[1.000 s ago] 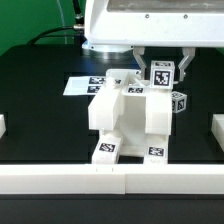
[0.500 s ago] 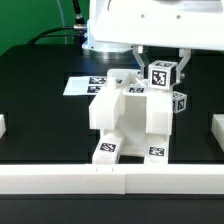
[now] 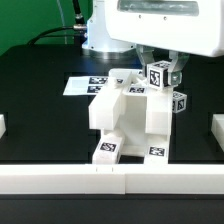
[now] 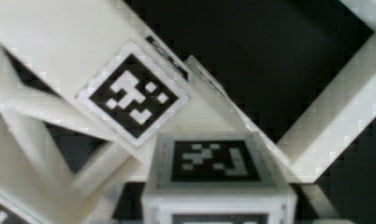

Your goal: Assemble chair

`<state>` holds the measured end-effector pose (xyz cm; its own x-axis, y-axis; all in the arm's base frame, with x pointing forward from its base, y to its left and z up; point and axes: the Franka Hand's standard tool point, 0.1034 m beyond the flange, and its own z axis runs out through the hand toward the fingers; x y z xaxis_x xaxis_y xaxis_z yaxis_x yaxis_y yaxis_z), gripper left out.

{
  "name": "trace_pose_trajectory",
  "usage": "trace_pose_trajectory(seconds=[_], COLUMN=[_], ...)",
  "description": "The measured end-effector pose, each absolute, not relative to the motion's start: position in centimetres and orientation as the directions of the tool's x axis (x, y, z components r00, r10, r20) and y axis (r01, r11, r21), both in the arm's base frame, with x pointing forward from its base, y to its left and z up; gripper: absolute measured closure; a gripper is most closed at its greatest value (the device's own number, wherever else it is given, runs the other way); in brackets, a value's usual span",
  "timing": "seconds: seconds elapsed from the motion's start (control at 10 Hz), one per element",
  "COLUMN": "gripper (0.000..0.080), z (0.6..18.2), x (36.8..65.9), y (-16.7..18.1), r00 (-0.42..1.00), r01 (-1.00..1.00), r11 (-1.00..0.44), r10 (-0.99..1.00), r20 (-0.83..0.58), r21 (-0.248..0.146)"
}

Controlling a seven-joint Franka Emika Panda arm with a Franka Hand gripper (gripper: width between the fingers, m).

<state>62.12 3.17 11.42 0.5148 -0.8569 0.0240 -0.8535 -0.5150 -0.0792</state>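
White plastic forms the nearest edge: a low rail [image 3: 110, 182] runs across the front of the black table [image 3: 40, 135]. Short white blocks stand at the exterior view's left [image 3: 3, 126] and right [image 3: 217, 128] borders. Between the rail and these blocks the table top lies bare on both sides of the work, with wider open room on the exterior view's left.

The chair [image 3: 125, 115], partly built, stands upright in the middle of the table, close behind the rail. Its two tagged feet [image 3: 107, 150] point toward the rail with no gap seen between them and it.

Above the chair's far corner, on the exterior view's right, the tool [image 3: 162, 68] is clenched on a small tagged cube, one finger on each side. The cube sits on the chair's top corner. A second tagged block [image 3: 180, 101] sits just beside and below it.

In the wrist view the cube's square tagged face fills the foreground. Slanting white bars with a diamond-set tag [image 4: 132, 95] crowd close around it.

Farther back lies the marker board [image 3: 78, 86], flat on the table. The white arm [image 3: 160, 20] stands behind it.
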Motion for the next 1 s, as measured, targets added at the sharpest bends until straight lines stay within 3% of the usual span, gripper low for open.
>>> trace_pose_trajectory(seconds=[0.3, 0.5, 0.6, 0.7, 1.0], gripper=[0.0528, 0.0273, 0.0273, 0.0174, 0.0152], z=[11.42, 11.35, 11.43, 11.41, 11.55], x=[62.1, 62.07, 62.08, 62.02, 62.19], y=[3.25, 3.31, 3.54, 3.89, 4.14], r00=[0.396, 0.436, 0.465, 0.505, 0.733], r01=[-0.915, -0.897, -0.882, -0.86, -0.675], r11=[-0.396, -0.435, -0.465, -0.505, -0.735], r10=[-0.918, -0.9, -0.885, -0.863, -0.678], r20=[0.011, 0.015, 0.018, 0.021, 0.046], r21=[-0.081, -0.08, -0.08, -0.077, -0.07])
